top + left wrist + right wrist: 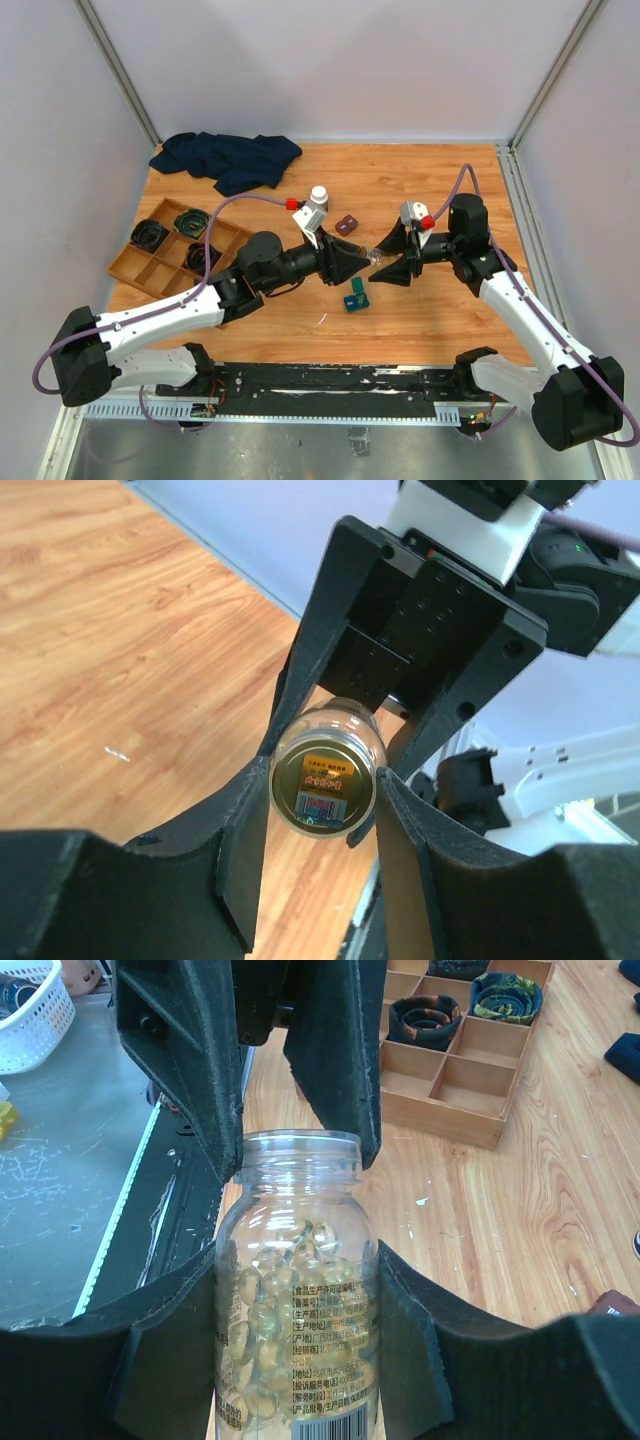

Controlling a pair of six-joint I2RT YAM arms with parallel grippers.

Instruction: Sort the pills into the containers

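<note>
On the pill bottle [290,1260] you can see a label [330,1345] with rows of small Chinese print under bracketed headings, too fine to read surely, and a barcode [345,1428] below them. In your left wrist view, a yellow patch [323,770] carries unreadable red characters over another small barcode.

The pill bottle [295,1290] is cut off below; what the teal case [356,297] holds is unreadable.

Left gripper [366,259] opposite right gripper [384,260], midair
</note>
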